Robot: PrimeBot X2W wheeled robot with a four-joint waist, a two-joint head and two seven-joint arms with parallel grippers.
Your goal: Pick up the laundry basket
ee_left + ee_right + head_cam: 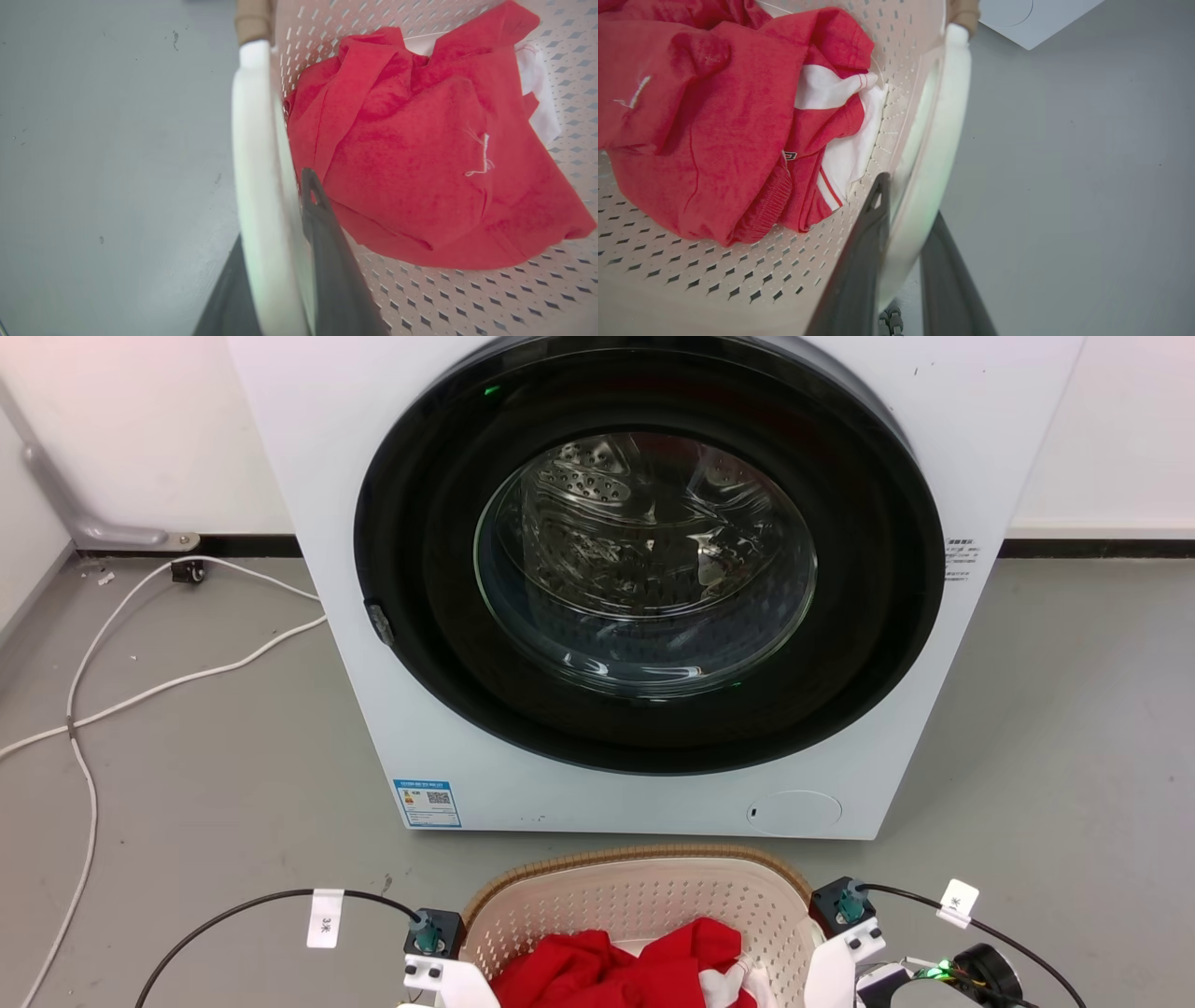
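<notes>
Clamping the left loop handle in the left gripper, jaws pressed tight across it, one dark finger inside the perforated wall, the other outside. Sitting the laundry basket on the grey floor, just before the washing machine and its lower front edge, a red garment heaped inside. Clamping the right loop handle in the right gripper, jaws likewise tight across it.
</notes>
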